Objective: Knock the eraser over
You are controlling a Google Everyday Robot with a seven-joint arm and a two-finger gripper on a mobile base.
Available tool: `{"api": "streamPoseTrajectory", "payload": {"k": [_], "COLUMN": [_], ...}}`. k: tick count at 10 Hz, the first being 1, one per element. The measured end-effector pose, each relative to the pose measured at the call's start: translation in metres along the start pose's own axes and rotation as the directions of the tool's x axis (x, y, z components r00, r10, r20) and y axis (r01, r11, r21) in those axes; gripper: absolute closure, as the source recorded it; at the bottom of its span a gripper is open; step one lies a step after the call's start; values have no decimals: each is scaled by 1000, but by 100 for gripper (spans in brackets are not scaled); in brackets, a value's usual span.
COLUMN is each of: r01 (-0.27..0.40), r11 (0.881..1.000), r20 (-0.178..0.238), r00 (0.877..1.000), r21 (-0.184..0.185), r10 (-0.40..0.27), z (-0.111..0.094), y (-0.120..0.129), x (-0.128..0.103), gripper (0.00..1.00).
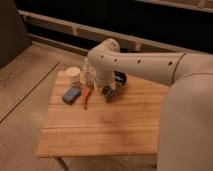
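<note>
A wooden table [115, 125] stands on a speckled floor [25, 95], and the robot arm [145, 62] reaches over its far part from the right side.

On the far left corner of the table there is a small white cup [73, 75]. It is upright, and what is inside it cannot be seen. Just right of the cup stands a clear bottle [88, 74], also upright; if it holds something, I cannot tell. Behind the arm, at the far edge, a dark round thing like a bowl [120, 79] shows only partly, because the arm covers most of it.

Near the cup, a little closer to the camera, lies a flat blue-grey block [71, 94]. To its right lies a thin red-orange stick [86, 98], pointing near to far.

The gripper [109, 93] hangs high over the table, right of the stick and near the bottle. A dark shape at its tip may be the eraser [111, 96], but the gripper and this shape melt together, so I cannot tell if they touch or if the eraser stands or lies. Whether the gripper is spread or pressed together, I cannot tell.
</note>
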Motion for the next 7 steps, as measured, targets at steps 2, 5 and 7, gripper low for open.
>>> {"api": "streamPoseTrajectory", "payload": {"k": [2, 5, 7], "r01": [-6, -2, -2], "r11": [1000, 1000, 1000], "r20": [-5, -3, -4], "r00": [1000, 1000, 1000], "r21": [8, 2, 1], "r10": [6, 2, 2], "z": [0, 0, 1], "y": [-5, -2, -1], "x": [2, 1, 1], "gripper": [35, 35, 35]}}
